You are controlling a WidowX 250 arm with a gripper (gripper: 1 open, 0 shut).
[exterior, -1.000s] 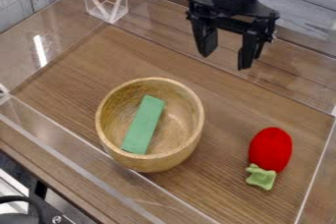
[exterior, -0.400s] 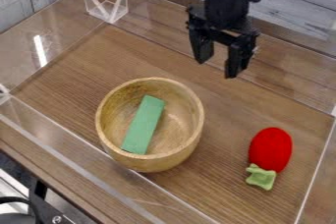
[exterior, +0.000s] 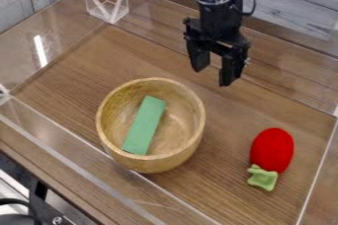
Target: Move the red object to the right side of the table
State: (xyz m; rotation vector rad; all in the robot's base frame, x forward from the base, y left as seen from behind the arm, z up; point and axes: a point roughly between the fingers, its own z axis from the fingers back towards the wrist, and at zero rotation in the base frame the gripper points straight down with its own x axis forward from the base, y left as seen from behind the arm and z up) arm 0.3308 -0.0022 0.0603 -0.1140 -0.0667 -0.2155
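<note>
The red object [exterior: 272, 149], a small rounded toy fruit with a light green leafy stem at its near end, lies on the brown wood-grain table [exterior: 264, 96] near the right front corner. My black gripper [exterior: 212, 68] hangs above the table's middle back, pointing down, its two fingers [exterior: 195, 59] spread apart and nothing between them. It is well behind and to the left of the red fruit, not touching it.
A round wooden bowl [exterior: 195, 140] holding a flat green block [exterior: 144, 124] sits left of the fruit. Low clear acrylic walls [exterior: 53, 165] border the table. A clear folded stand [exterior: 106, 4] stands at the back left.
The gripper has come down toward the table and shifted left, with a slight roll of the wrist. Its fingers stayed spread. Fruit and bowl have not moved.
</note>
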